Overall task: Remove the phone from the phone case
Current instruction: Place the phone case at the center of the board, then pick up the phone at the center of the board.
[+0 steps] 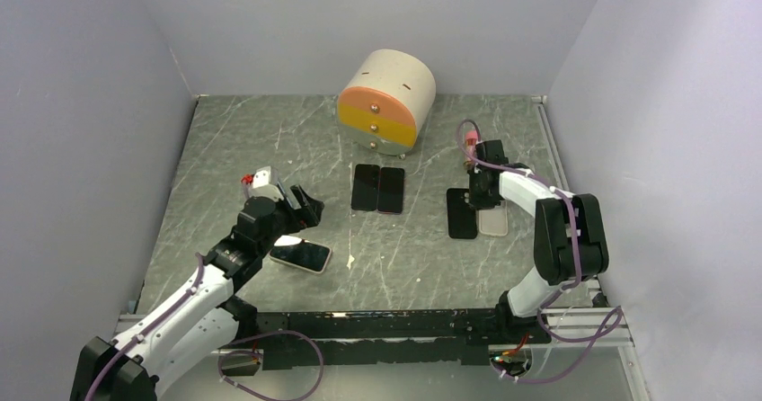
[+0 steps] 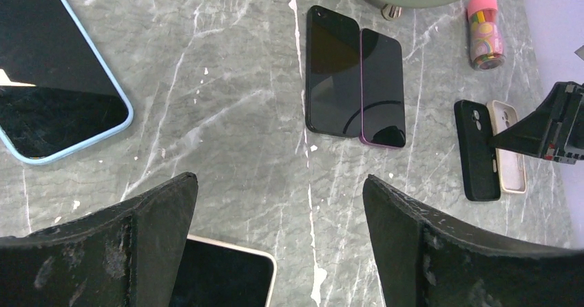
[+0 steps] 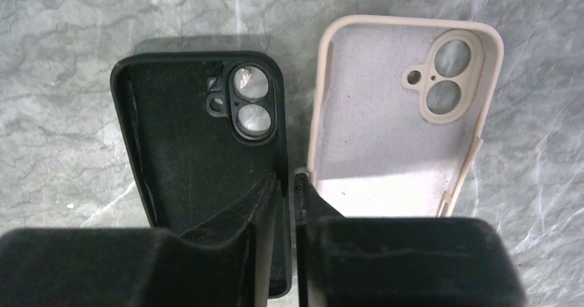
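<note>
**Wide Jaws Over Cased Phone**

The left gripper (image 2: pixel 279 190) gaped wide, a white-cased phone (image 2: pixel 224 272) lying on the table below. The right gripper (image 3: pixel 289 183), barely parted, met the wall of the black case (image 3: pixel 186 149) beside the beige case (image 3: pixel 392 135); whether it gripped was unclear.

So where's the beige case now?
The beige case lies on the right in the top view, just right of the black case, beneath the right pincer.

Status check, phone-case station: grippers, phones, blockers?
Left gripper open, over white-rimmed phone. Right gripper nearly closed astride empty black case wall, grip unclear. Blue-rimmed phone untouched; nothing in the way.
</note>
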You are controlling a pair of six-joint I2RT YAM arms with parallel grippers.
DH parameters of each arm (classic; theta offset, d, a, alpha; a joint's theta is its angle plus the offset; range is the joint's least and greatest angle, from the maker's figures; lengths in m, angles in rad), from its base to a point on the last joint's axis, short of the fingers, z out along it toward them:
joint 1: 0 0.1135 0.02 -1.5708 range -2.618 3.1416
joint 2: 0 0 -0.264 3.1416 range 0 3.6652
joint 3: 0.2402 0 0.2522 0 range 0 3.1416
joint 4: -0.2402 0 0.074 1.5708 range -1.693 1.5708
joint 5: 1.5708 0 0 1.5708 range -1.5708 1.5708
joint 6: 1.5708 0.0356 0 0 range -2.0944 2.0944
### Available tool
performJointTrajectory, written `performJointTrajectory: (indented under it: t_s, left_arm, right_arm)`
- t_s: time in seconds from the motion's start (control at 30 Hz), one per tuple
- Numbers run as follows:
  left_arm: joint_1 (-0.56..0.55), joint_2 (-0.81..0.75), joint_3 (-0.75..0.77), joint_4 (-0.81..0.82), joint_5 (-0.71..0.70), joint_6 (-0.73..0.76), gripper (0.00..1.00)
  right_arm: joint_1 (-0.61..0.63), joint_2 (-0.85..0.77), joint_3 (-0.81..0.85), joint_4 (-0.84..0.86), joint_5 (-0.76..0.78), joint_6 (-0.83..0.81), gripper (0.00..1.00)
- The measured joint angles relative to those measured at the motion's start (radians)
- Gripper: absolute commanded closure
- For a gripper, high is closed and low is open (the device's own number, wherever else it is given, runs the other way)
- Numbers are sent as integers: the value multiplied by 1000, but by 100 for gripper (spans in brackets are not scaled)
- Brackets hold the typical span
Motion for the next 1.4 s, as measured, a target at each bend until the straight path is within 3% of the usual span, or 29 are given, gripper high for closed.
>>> performJointTrajectory:
  t_s: [0.27, 0.4, 0.57, 0.8, 1.1, 1.23, 1.4]
  left_arm:
    - [0, 1, 3, 1, 6, -8, 6]
    - [0, 1, 3, -3, -1, -14, 6]
    - [0, 10, 18, -40, -41, -59, 6]
    - [0, 71, 76, -190, -108, -196, 6]
    - [0, 222, 274, -618, -187, -503, 6]
    - [0, 312, 351, -816, -192, -628, 6]
    - [0, 372, 367, -948, -169, -728, 6]
  right_arm:
    - [1, 9, 10, 18, 8, 4, 63]
    - [30, -41, 9, 22, 6, 4, 49]
    - [137, -175, -7, 82, -26, -11, 26]
    - [330, -224, -68, 227, -121, -51, 9]
    - [507, -182, -110, 349, -166, -119, 7]
    - [533, -182, -145, 399, -164, -135, 7]
    - [550, -209, -235, 455, -150, -143, 7]
